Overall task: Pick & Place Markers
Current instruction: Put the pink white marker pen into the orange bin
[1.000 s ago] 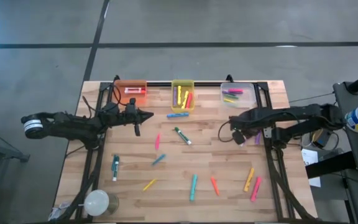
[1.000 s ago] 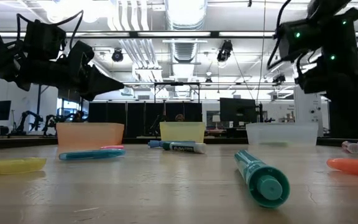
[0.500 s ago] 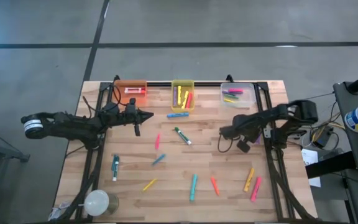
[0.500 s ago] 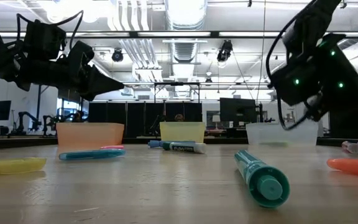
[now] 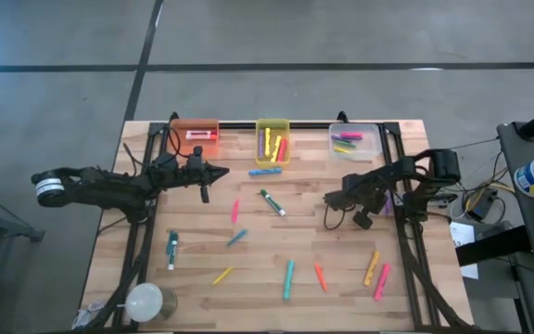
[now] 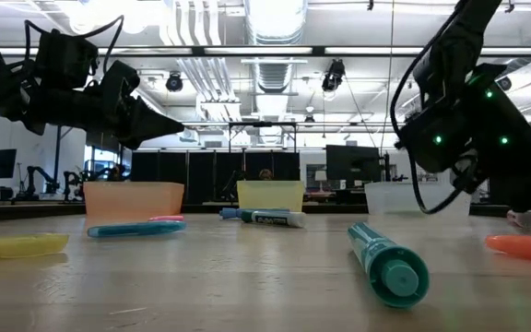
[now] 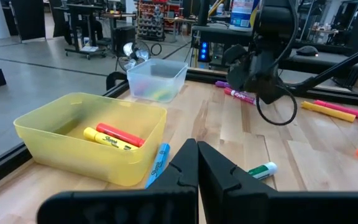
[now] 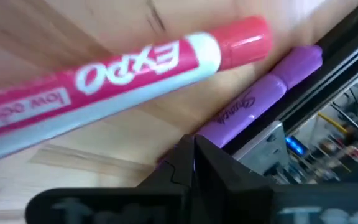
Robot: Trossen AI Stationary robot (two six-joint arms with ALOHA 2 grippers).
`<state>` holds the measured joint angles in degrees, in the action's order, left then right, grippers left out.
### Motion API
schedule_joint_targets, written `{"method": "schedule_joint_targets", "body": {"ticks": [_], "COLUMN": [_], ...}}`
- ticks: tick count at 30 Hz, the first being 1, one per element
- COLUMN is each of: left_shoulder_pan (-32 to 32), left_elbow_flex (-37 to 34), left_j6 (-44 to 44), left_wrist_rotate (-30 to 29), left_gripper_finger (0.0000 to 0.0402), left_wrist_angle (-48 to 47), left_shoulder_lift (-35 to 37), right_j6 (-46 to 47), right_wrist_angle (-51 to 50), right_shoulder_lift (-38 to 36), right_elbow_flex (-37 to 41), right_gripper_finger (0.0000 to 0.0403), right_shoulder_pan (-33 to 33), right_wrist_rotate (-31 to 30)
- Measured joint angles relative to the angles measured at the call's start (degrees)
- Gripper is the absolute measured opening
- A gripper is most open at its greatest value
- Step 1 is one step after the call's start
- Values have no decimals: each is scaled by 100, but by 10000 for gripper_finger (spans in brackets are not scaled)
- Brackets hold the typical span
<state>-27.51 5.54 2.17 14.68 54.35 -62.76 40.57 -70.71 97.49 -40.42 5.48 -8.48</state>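
Several loose markers lie flat on the wooden table, among them a blue one (image 5: 265, 172), a green-and-white one (image 5: 272, 202) and a teal one (image 6: 387, 258). Others lie in the orange bin (image 5: 196, 136), the yellow bin (image 5: 273, 141) and the clear bin (image 5: 353, 140). My left gripper (image 7: 196, 152) is shut and empty, hovering in front of the orange bin's right edge. My right gripper (image 8: 194, 146) is shut and sits low over a pink Expo marker (image 8: 123, 68) and a purple marker (image 8: 260, 93) by the table's right rail. My right gripper points down with shut fingers (image 8: 185, 155) just beside the purple marker's barrel (image 8: 229, 121), which lies flat on the table along the rail. I cannot tell whether the fingertips touch it.
A black metal rail (image 8: 328, 81) runs right beside the purple marker. Frame rails stand along both sides of the table (image 5: 406, 250). A white round object (image 5: 144, 301) sits at the near left corner. Loose markers (image 5: 375, 272) lie near the right arm (image 5: 378, 186).
My right arm has folded its elbow back toward the table's right edge and dropped lower, bringing its gripper down toward the pink and purple markers by the right rail. The markers and bins have kept their places.
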Motion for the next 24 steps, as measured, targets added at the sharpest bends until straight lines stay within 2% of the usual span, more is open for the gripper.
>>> {"method": "schedule_joint_targets", "body": {"ticks": [7, 15, 20, 24], "left_shoulder_pan": [1, 1, 2, 0], "left_elbow_flex": [0, 0, 0, 0], "left_j6": [-2, 0, 0, 1], "left_wrist_rotate": [0, 0, 0, 0], "left_gripper_finger": [0, 0, 0, 0], "left_wrist_angle": [-2, -4, -46, -46], "left_shoulder_lift": [0, 0, 0, 0], "right_j6": [653, 1616, 2215, 2540], "right_wrist_angle": [6, 626, 810, 812], "right_shoulder_lift": [-956, -2060, -2388, -2383], "right_elbow_flex": [-45, -42, 13, 185], "right_gripper_finger": [20, 90, 124, 138], "right_shoulder_pan": [2, 2, 0, 0], "right_wrist_rotate": [-191, -138, 259, 433]}}
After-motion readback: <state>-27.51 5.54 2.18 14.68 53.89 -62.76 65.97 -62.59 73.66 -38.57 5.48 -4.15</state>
